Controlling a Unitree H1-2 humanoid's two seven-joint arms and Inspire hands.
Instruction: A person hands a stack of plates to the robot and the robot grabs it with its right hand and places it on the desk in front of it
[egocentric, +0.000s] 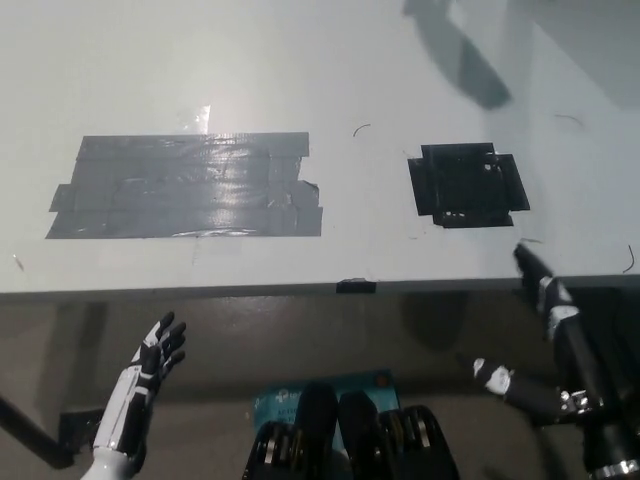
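No plates and no person show in the head view. My black right hand (545, 335) hangs at the lower right, just below the desk's front edge (300, 288), its fingers spread apart and holding nothing. One fingertip reaches up to the edge near the black tape square. My white left hand (150, 375) rests at the lower left below the desk, fingers apart and empty.
The white desk (300, 80) carries a wide patch of grey tape (185, 187) on its left half and a black tape square (467, 184) on its right. A dark shadow (460, 55) falls across the far right of the desk.
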